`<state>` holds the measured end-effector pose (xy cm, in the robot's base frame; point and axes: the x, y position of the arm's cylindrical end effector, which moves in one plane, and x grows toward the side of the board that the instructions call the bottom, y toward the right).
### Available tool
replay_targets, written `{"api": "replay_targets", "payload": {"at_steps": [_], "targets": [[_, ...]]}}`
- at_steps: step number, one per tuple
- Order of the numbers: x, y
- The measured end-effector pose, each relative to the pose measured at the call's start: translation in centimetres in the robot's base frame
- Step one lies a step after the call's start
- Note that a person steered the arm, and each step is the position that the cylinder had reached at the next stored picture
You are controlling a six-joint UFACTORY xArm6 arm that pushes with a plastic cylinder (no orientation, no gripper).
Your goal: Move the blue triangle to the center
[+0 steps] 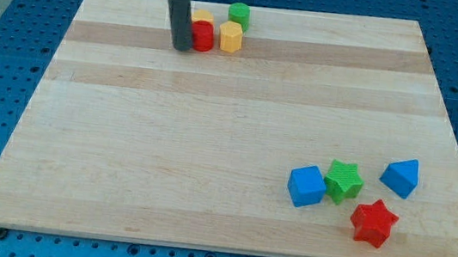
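Note:
The blue triangle point(401, 177) lies near the view's right edge of the wooden board point(210, 144), low down. My tip point(182, 48) is at the view's top, left of centre, touching the left side of a red block point(202, 35). It is far from the blue triangle, which sits diagonally across the board.
A yellow hexagon block point(231, 37), a green block point(239, 14) and a yellow block point(201, 15) behind the red one cluster by my tip. A blue cube point(306, 186), green star point(343, 180) and red star point(373, 222) lie left of and below the blue triangle.

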<state>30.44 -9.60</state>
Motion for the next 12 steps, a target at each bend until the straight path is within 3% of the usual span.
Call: {"api": "replay_targets", "payload": {"at_steps": [1, 2, 3, 4, 5, 6, 7, 10, 12], "targets": [[0.4, 1.0], [5.7, 1.3], [9.8, 12.8], [10.5, 25.6], [16.5, 37.2], [21.4, 39.6], [22.9, 34.7], [16.6, 8.2], [17.9, 14.7]]}}
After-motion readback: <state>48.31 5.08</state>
